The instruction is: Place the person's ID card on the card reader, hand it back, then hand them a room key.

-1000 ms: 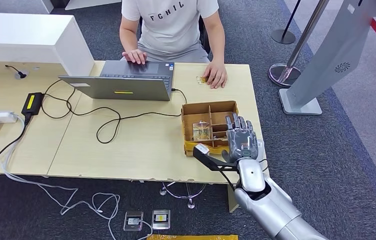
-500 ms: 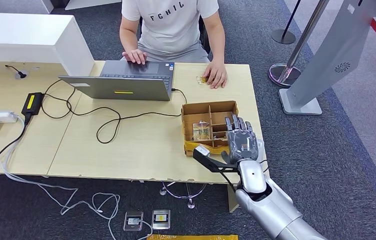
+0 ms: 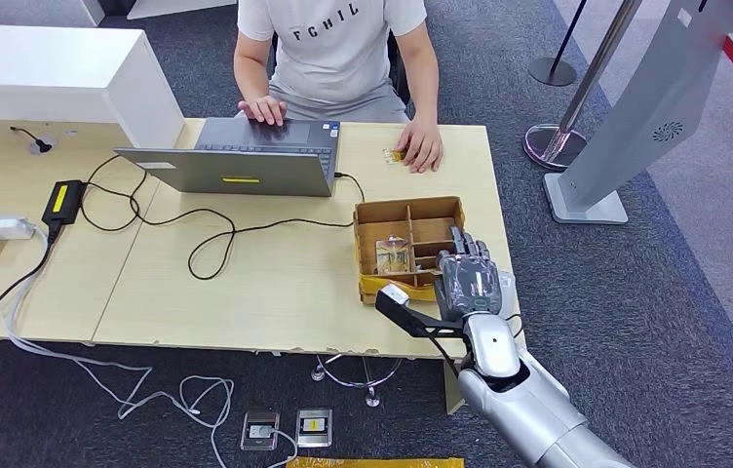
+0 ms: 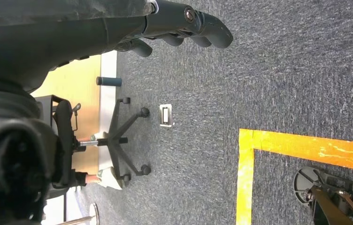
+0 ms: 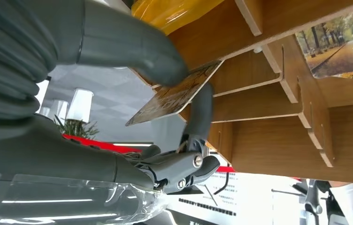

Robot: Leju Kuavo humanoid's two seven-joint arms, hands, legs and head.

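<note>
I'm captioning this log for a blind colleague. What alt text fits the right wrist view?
Close up, the right robot hand pinches a picture-printed card between thumb and a dark finger, beside the slots of a wooden divider box. Another scenic card sits in a neighbouring compartment.

Reception lobby, desk [image 3: 246, 283], laptop [image 3: 246, 161], queue barrier post [image 3: 562, 136], carpet [image 3: 655, 292]

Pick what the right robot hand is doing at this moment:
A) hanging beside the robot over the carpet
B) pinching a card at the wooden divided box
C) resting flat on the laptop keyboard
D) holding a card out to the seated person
B: in the right wrist view the right robot hand pinches a card between thumb and finger, right at the compartments of the wooden divided box.
</note>
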